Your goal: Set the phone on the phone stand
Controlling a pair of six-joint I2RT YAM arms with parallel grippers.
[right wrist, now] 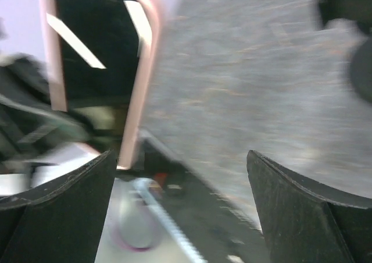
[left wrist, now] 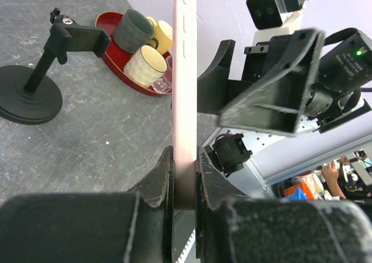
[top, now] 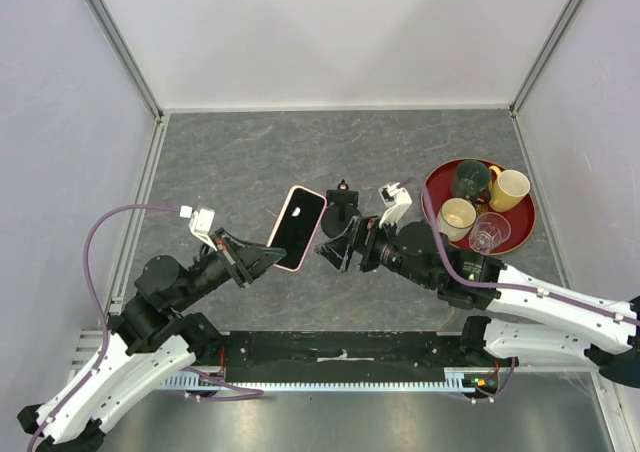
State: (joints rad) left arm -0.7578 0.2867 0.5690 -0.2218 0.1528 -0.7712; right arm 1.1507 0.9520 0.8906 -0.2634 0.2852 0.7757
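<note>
We are holding the phone (top: 298, 226) off the tabletop (top: 230, 162), its lower end clamped in our left gripper (top: 268, 260), with our right gripper (top: 333, 253) hovering open just beside it; next, we judge, comes handing it over to that open gripper.

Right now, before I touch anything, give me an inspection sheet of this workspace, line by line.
Surface: grey stone-patterned table.
Job's things: phone held by one end, screen dark; phone stand upright, cradle empty.
Clutter: red tray with four cups, far right.
Grippers: left gripper shut on the phone; right gripper open, beside the phone.
Cables: purple cable looping off the left arm; second purple cable on the right arm.
Surroundings: white walls, metal frame posts.
</note>
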